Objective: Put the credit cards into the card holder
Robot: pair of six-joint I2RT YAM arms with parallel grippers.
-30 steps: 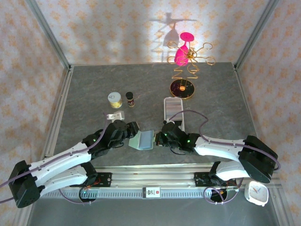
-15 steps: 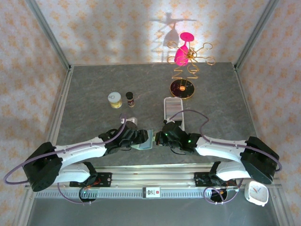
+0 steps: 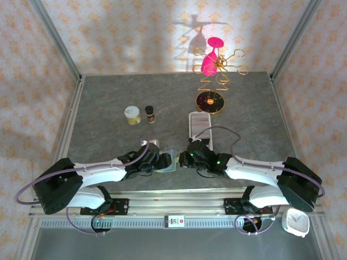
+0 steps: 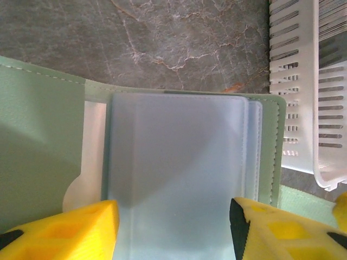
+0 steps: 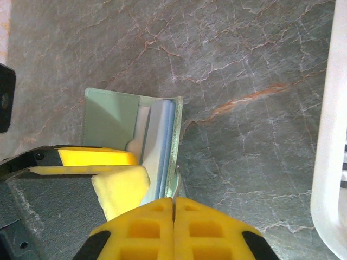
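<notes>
The sage-green card holder (image 3: 169, 161) lies open near the table's front, between the two grippers. In the left wrist view its clear inner sleeves (image 4: 173, 162) face up. My left gripper (image 4: 173, 233) is open, one yellow finger on each side of the sleeves. My right gripper (image 5: 174, 203) is shut on the card holder's (image 5: 111, 114) right edge, next to the left gripper's fingers (image 5: 116, 187). A pale layer shows in the pocket under the sleeves. I cannot tell if it is a credit card. Grey flat layers sit inside the white tray (image 4: 295, 81).
The long white perforated tray (image 3: 199, 125) stands just behind the right gripper. Farther back are a gold tin (image 3: 132, 114), a small dark bottle (image 3: 150, 113) and a gold wire stand with pink pieces (image 3: 212, 81). A white clock (image 3: 296, 222) sits off the table at the front right.
My left arm has swung right and down onto the card holder, and its jaws have widened. The holder has stayed about where it was and looks flatter. The right gripper has kept its grip in place.
</notes>
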